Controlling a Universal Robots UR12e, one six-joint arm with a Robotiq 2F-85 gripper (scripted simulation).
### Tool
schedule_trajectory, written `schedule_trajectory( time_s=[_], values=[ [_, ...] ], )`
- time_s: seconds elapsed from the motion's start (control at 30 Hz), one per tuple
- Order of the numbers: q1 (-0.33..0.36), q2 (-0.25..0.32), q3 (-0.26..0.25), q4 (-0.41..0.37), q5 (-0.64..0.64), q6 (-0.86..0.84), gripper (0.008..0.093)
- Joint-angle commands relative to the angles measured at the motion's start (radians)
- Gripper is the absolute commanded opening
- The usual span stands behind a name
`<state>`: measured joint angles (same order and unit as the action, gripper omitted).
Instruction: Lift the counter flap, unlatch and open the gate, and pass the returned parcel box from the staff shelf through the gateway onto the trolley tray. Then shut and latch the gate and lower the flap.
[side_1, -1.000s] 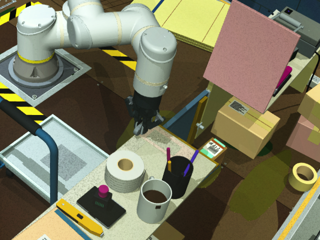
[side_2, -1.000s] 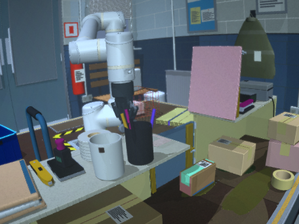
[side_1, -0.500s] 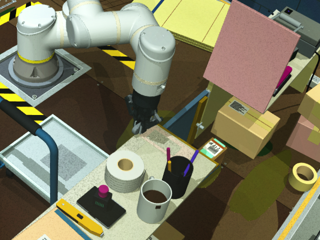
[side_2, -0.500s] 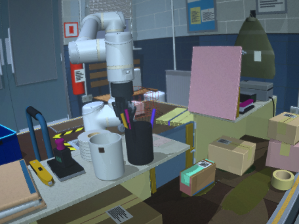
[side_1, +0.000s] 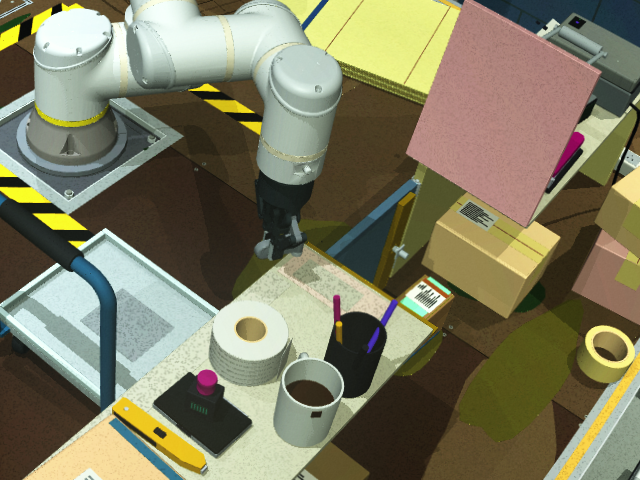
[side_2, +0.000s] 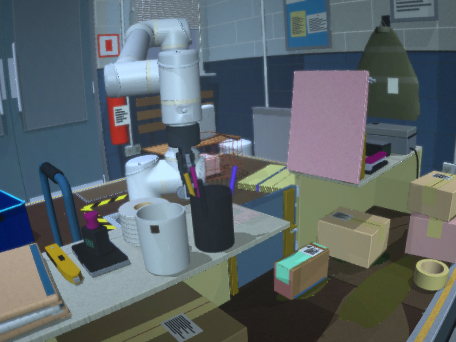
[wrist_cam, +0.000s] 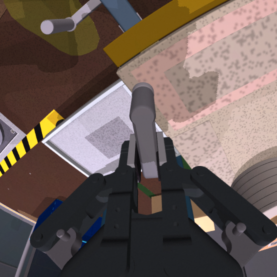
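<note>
The pink counter flap (side_1: 504, 108) stands raised above the gateway, and the blue gate (side_1: 369, 227) with its yellow edge stands below it, between the counter ends. A grey handle (wrist_cam: 143, 129) at the near counter's corner is held in my gripper (wrist_cam: 146, 160), which is closed around it. The gate's other grey knob (side_1: 399, 251) sticks out on the staff side. The small parcel box (side_1: 426, 298) with a barcode label and teal end sits low beside the counter end. The trolley tray (side_1: 98, 310) lies empty to the left of the counter.
The counter corner (side_1: 310, 268) is right under my gripper. On the counter stand a paper roll (side_1: 250, 341), a mug (side_1: 309, 400), a black pen pot (side_1: 356, 351), a stamp (side_1: 206, 403) and a yellow knife (side_1: 157, 434). Cardboard boxes (side_1: 491, 253) and a tape roll (side_1: 606, 352) lie right.
</note>
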<state>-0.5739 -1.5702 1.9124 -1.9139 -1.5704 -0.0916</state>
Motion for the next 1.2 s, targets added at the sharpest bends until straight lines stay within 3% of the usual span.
schedule_trajectory(
  time_s=[0.0,0.53,1.17],
  values=[
    [0.0,-0.003,0.001,0.001,0.0,0.024,0.008],
    [0.003,-0.029,0.027,0.001,0.0,0.396,0.008],
    [0.008,-0.04,0.037,0.002,0.0,0.585,0.008]
  ],
)
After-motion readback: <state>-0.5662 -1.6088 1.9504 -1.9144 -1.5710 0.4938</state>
